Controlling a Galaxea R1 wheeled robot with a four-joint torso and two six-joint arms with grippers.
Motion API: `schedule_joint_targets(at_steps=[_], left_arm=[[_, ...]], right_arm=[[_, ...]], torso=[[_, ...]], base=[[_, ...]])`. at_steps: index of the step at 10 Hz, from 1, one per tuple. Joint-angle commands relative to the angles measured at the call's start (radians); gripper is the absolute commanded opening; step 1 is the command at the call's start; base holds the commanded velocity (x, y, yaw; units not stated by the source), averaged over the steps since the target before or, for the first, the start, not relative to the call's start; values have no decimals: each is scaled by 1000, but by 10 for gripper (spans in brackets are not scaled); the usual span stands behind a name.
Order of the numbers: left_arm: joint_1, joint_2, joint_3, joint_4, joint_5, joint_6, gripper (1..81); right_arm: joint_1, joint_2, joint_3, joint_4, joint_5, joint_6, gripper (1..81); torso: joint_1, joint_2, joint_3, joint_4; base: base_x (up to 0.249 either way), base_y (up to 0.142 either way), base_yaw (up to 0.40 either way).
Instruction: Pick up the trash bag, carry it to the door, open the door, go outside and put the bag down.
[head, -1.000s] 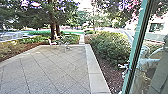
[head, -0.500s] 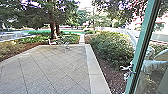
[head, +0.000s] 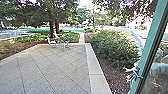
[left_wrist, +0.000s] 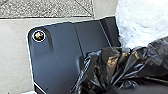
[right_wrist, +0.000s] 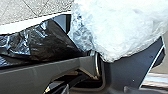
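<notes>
Head view: there's a paved patio (head: 50, 67) ahead with a pale curb (head: 96, 72) along its right side, then a big leafy bush (head: 112, 47) beyond the curb. A small chair (head: 51, 42) sits at the far end in front of a tree trunk (head: 53, 28), so that's kinda in the way over there. Green-framed glass (head: 149, 47) slants up on the right, with a white robot arm (head: 160, 67) behind it. Left wrist view: the trash bag is over the robot's dark plate, puffy whitish plastic (left_wrist: 142, 22) next to bunched black plastic (left_wrist: 107, 67); can't tell how the left gripper's jaws stand. Right wrist view: same plastic, beside the robot's bar, and I honestly can't tell about the right gripper's jaws either.
</notes>
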Motion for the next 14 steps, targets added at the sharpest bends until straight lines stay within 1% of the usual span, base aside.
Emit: schedule_joint_targets(at_steps=[1,14], left_arm=[[-51,0,4,-3,50,2,10],[-51,0,4,2,51,2,10]], right_arm=[[51,10,11,-5,-60,-3,811],[51,16,11,-22,-60,-3,811]], torso=[[0,0,0,0],[0,2,-1,0]], base=[[123,0,0],[123,0,0]])
